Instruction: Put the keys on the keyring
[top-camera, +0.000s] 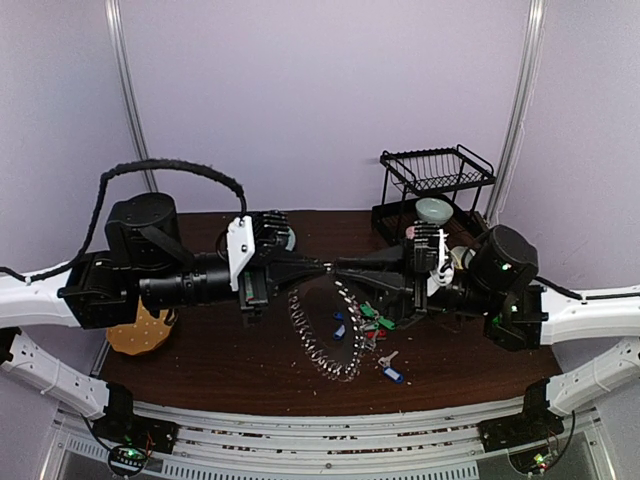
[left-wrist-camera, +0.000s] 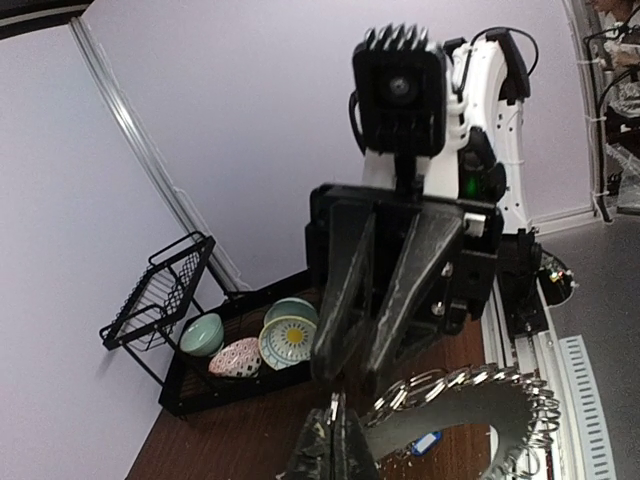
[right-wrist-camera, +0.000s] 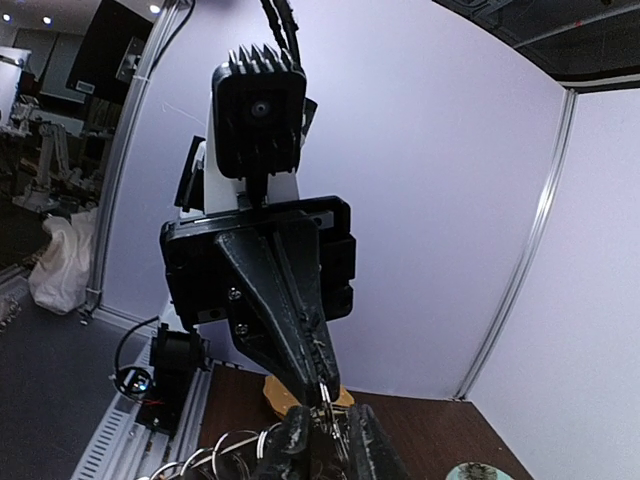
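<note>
The keyring (top-camera: 303, 325) hangs on edge over the middle of the brown table, fringed with silvery rings. My left gripper (top-camera: 322, 267) is shut on its top edge. In the left wrist view the left gripper (left-wrist-camera: 335, 415) pinches a thin bit of the keyring (left-wrist-camera: 470, 380). My right gripper (top-camera: 340, 268) faces it tip to tip and stands open, its fingers (right-wrist-camera: 297, 440) on either side of the ring bundle. Loose keys lie on the table to the right: green tags (top-camera: 378, 318), a red tag (top-camera: 372, 332) and two blue tags (top-camera: 338, 331) (top-camera: 393, 376).
A black wire dish rack (top-camera: 437, 170) stands at the back right, with patterned bowls (left-wrist-camera: 288, 340) in its tray. A tan round mat (top-camera: 140, 330) lies at the left edge. Both arms meet nose to nose over the table's middle.
</note>
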